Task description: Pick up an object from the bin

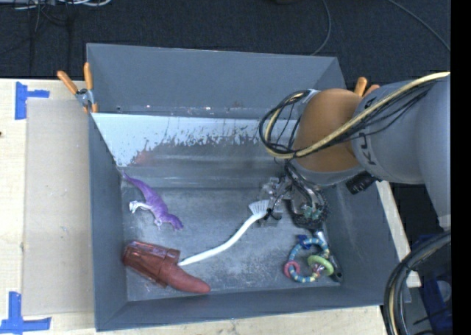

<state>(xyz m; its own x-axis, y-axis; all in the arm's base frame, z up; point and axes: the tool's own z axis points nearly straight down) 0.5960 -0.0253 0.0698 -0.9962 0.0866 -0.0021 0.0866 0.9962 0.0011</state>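
The grey arm (401,135), highest over the scene, comes in from the right with an orange cover (324,131) and looped black and yellow cables at its wrist. Beneath it is the grey metal bin (213,83), its floor speckled with white. The gripper (283,205) is low in the right half of the bin, about midway between the far and near walls. Its dark mechanism is too cluttered to tell whether it is spread or pressed together. Just to its left is the bristled head of a white toothbrush (224,245), whose curved handle runs left and nearer across the floor. Whether the gripper touches the head cannot be made out. The handle's end lies against a dark red, tapered object (165,271) in the near left corner. Farther back on the left, apart from both, a purple toy dinosaur (154,205) lies on its side. Near the gripper, toward the near right corner, sits a small tangle of coloured rings (309,261).
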